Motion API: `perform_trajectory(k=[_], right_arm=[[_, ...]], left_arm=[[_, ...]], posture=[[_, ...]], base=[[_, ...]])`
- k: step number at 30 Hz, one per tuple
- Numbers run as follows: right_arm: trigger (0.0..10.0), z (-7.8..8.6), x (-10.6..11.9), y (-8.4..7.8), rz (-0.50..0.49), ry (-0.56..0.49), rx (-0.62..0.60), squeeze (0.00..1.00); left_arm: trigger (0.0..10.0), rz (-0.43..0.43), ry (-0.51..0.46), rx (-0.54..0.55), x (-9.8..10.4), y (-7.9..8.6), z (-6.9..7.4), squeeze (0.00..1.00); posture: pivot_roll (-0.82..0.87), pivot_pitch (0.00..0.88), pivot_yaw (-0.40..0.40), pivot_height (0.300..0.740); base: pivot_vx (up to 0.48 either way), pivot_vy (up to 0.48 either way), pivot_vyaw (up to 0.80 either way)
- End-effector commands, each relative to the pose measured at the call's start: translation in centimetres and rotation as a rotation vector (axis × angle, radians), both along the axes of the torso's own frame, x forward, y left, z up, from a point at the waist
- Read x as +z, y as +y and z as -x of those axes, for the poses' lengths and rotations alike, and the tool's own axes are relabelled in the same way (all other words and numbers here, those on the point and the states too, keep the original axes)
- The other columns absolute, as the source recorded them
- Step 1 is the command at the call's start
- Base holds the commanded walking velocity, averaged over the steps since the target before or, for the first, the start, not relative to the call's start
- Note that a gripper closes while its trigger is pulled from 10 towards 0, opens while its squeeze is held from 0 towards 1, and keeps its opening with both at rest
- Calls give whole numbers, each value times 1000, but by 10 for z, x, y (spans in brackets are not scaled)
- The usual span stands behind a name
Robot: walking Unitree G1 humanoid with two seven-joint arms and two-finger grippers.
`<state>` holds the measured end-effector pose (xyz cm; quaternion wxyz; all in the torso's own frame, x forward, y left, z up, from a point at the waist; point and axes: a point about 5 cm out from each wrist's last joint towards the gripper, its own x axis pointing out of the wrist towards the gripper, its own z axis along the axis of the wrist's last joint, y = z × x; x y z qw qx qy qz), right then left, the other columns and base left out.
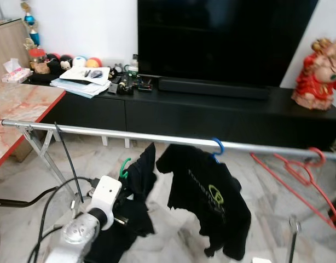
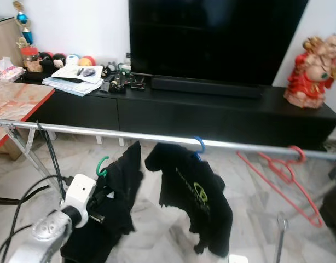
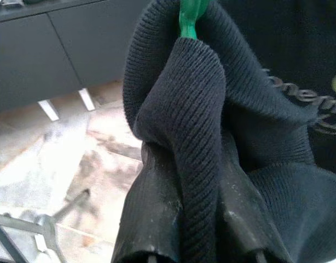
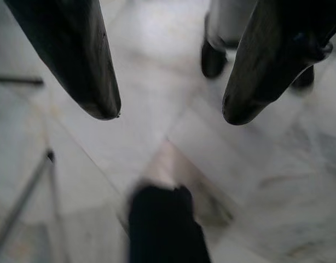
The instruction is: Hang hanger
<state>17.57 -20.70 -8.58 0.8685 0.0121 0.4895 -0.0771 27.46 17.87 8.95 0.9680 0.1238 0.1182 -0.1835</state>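
Observation:
A silver clothes rail (image 1: 129, 133) runs across in front of me. Below it, left of middle, my left gripper (image 3: 192, 159) is shut on the ribbed collar of a black garment (image 1: 140, 186) that sits on a green hanger (image 1: 124, 166). The green hook (image 3: 191, 16) pokes up just under the rail and is not on it. Further right, a blue hanger (image 1: 218, 146) carrying a black T-shirt (image 1: 212, 203) hangs from the rail. One red empty hanger hangs at the right end. My right gripper (image 4: 171, 112) is open over the marble floor, holding nothing.
Behind the rail stand a low black cabinet (image 1: 212, 109) and a large TV (image 1: 228, 38), with a red figurine (image 1: 321, 74) at its right end. A red-edged marble table (image 1: 20, 109) is at my left. Black cables (image 1: 47, 203) trail near the rack's leg.

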Motion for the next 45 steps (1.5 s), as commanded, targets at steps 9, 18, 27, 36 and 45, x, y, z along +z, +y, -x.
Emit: perform_trajectory(k=[9, 18, 27, 36, 45], right_arm=[[10000, 2, -2, 6, -11, 11, 20, 0], [10000, 1, -2, 8, -15, 10, 27, 0], [10000, 1, -2, 10, -20, 12, 26, 0], [10000, 1, -2, 11, -19, 14, 28, 0], [10000, 2, -3, 11, -19, 17, 35, 0]], left_arm=[[10000, -119, 68, -280, 0, -16, 5, 0], [10000, -147, 5, -336, 16, -27, -13, 0], [10000, -94, -26, -228, 28, -41, -48, 0], [10000, -62, -55, -52, 37, -35, -71, 0], [10000, -24, -45, 101, 39, -22, -85, 0]], posture=[[126, 35, -64, 740], [127, 41, -57, 740], [115, 43, -45, 740], [115, 46, -40, 740], [112, 45, -43, 740]], base=[[0, 0, 0], [0, 0, 0], [0, 0, 0], [0, 0, 0], [0, 0, 0]])
